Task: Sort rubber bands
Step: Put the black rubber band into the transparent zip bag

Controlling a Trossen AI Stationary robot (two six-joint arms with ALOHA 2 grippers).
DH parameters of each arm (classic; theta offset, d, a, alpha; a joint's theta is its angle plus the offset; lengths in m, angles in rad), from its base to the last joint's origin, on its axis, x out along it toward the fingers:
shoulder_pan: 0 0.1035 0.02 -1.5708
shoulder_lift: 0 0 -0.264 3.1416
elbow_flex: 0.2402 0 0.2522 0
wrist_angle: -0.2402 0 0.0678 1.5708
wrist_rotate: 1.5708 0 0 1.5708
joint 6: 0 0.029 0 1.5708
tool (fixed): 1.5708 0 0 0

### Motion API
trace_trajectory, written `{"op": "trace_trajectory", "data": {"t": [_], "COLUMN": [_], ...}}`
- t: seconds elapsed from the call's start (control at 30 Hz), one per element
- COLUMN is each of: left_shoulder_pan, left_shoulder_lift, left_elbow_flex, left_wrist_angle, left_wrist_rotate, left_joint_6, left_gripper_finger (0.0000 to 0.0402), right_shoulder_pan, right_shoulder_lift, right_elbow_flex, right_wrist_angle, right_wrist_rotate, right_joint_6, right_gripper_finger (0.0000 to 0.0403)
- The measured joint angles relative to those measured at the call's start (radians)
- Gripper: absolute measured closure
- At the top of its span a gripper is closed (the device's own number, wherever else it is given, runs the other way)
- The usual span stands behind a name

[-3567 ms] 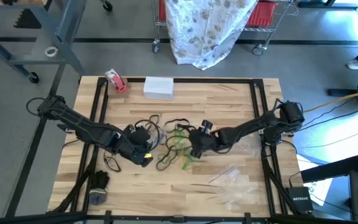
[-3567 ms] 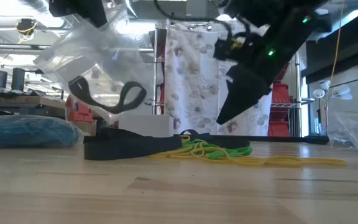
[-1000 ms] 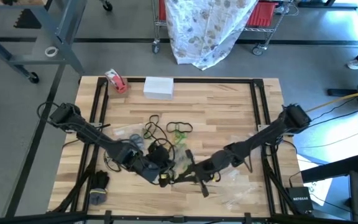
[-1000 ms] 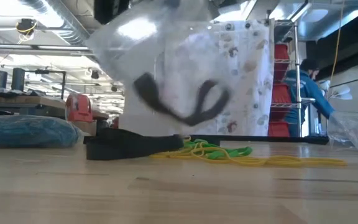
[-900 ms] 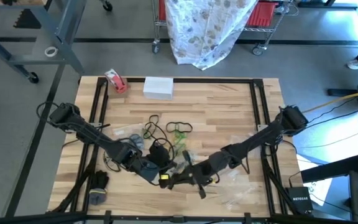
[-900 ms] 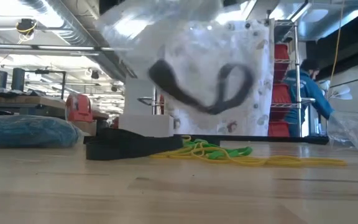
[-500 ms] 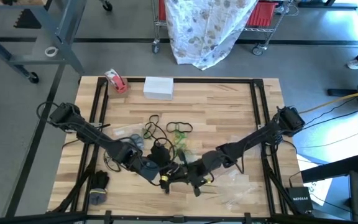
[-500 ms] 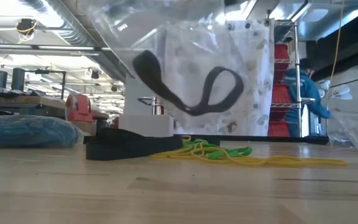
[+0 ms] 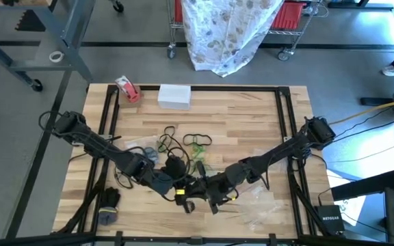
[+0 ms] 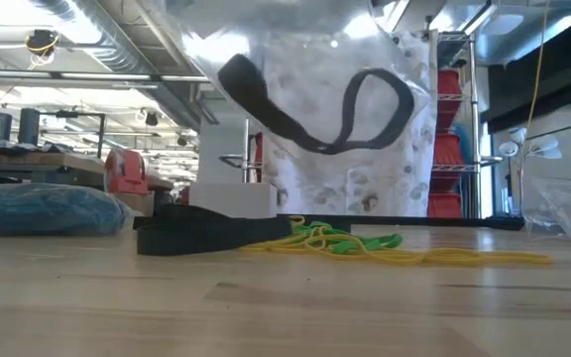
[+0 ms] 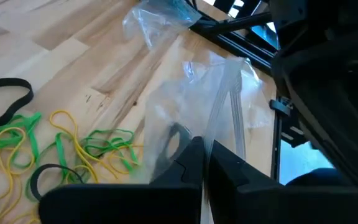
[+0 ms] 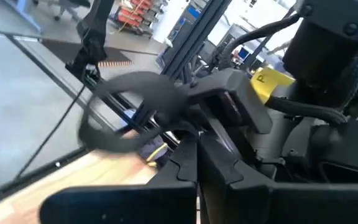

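With a clear plastic bag (image 10: 295,89) up between them near the table's front edge, the left gripper (image 9: 178,193) and right gripper (image 9: 207,195) meet almost tip to tip, the left with its fingers pressed together on the bag's film, the right with its fingers shut on a black band. A wide black band (image 10: 315,104) hangs looped inside the raised bag, seen through the plastic in the low view. The rest of the rubber bands (image 9: 183,147) lie in a loose tangle of black, green and yellow on the wooden table (image 9: 238,116) behind the grippers; from the left wrist, green and yellow loops (image 11: 61,146) sprawl just beside the bag. The step in hand appears to be settling the held black band in the bag. To do it well, the left pinch should hold firm on the rim and the right one release its band into the bag while the bag is kept upright, so the band drops to the bottom rather than slipping out of the mouth. Spare bags (image 9: 265,205) lie crumpled to the right.
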Motion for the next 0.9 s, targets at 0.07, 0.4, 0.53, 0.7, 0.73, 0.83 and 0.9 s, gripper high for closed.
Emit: {"op": "trace_trajectory", "data": {"t": [0.07,0.4,0.53,0.7,0.73,0.83,0.9], "left_shoulder_pan": [0.000,0.006,0.006,-0.001,-0.003,-0.010,-0.018], "left_shoulder_lift": [0.000,0.000,0.000,0.000,0.000,0.000,0.000], "left_elbow_flex": [0.000,0.000,0.000,0.000,0.000,0.000,0.000], "left_wrist_angle": [0.031,0.060,0.055,0.057,0.053,0.026,0.007], "left_wrist_rotate": [0.001,0.025,0.022,0.025,0.021,0.022,0.025], "left_joint_6": [0.008,0.016,0.016,0.011,0.011,0.000,-0.022], "left_gripper_finger": [0.0400,0.0400,0.0400,0.0400,0.0400,0.0400,0.0400], "right_shoulder_pan": [-0.001,0.002,0.004,0.002,0.002,0.003,0.003], "right_shoulder_lift": [0.000,0.000,-0.002,0.000,0.000,0.000,0.000], "right_elbow_flex": [0.000,0.000,0.000,-0.001,-0.001,-0.001,-0.001], "right_wrist_angle": [-0.003,-0.164,-0.261,-0.352,-0.364,-0.409,-0.434], "right_wrist_rotate": [0.008,0.123,0.150,0.213,0.227,0.266,0.286], "right_joint_6": [-0.031,-0.123,-0.068,0.046,0.066,0.165,0.244], "right_gripper_finger": [0.0400,0.0400,0.0400,0.0400,0.0400,0.0400,0.0400]}}
